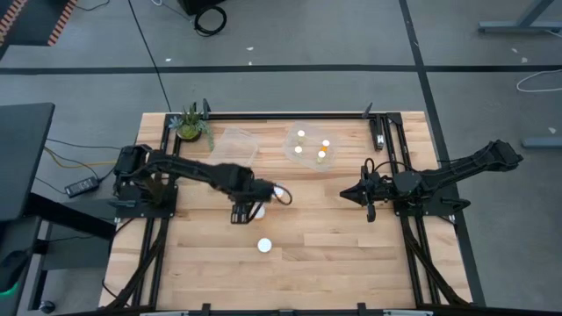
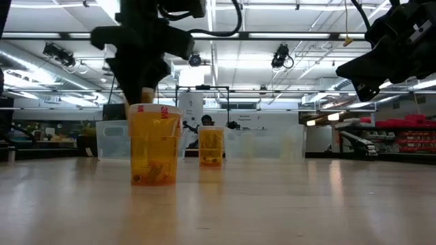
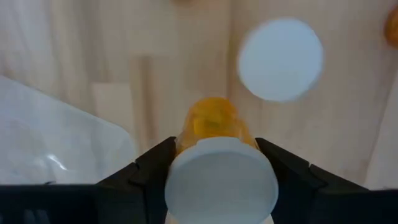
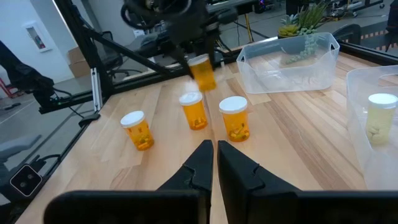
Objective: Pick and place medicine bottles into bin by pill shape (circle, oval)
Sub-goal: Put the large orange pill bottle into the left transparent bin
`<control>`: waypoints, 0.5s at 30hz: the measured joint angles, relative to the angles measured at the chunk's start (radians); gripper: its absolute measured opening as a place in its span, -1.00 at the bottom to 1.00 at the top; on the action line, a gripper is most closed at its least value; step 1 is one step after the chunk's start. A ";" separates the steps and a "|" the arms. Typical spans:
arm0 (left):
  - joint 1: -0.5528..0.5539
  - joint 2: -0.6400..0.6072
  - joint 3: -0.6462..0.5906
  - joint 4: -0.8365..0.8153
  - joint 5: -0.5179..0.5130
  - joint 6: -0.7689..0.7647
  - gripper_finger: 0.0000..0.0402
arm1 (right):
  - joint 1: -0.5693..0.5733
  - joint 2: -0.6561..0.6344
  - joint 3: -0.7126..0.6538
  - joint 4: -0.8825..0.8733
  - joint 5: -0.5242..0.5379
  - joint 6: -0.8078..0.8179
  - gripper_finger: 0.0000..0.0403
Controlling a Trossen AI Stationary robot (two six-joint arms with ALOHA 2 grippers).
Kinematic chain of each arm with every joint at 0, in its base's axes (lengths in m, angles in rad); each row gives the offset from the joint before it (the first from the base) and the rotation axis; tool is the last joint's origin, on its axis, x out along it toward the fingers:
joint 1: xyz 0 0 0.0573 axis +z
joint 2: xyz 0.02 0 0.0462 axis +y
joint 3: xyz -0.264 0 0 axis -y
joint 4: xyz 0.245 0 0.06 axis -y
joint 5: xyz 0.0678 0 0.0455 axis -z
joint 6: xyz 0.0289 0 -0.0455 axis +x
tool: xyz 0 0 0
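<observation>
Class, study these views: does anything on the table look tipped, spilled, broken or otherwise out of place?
Nothing stands out. The three bottles on the table stand upright with caps on, and nothing is spilled. One medicine bottle hangs tilted above them only because the left hand holds it. The right hand is shut and empty.

My pale butcher-block wooden table (image 1: 334, 250) sits on a grey concrete floor (image 1: 290, 35) crossed by dark tape lines (image 1: 263, 68). A coiled black cable (image 1: 211, 17) lies on that floor beyond the table, and a black power brick (image 1: 83, 186) rests off my table's left edge. Across the room, long fluorescent ceiling lights (image 2: 272, 35) glow under white rafters, with red storage shelving (image 2: 402, 133) along 1 side.
</observation>
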 joint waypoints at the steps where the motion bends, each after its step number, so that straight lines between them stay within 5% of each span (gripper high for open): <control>1: 0.014 0.000 0.008 0.001 0.000 0.020 0.09 | 0.000 0.000 0.000 0.000 0.000 0.000 -0.85; 6: 0.091 0.000 0.038 0.004 -0.008 0.124 0.19 | 0.000 0.000 0.000 0.000 0.000 0.000 -0.85; 15: 0.231 0.000 0.101 0.006 -0.011 0.225 0.07 | 0.000 0.000 0.000 0.000 0.000 0.000 -0.85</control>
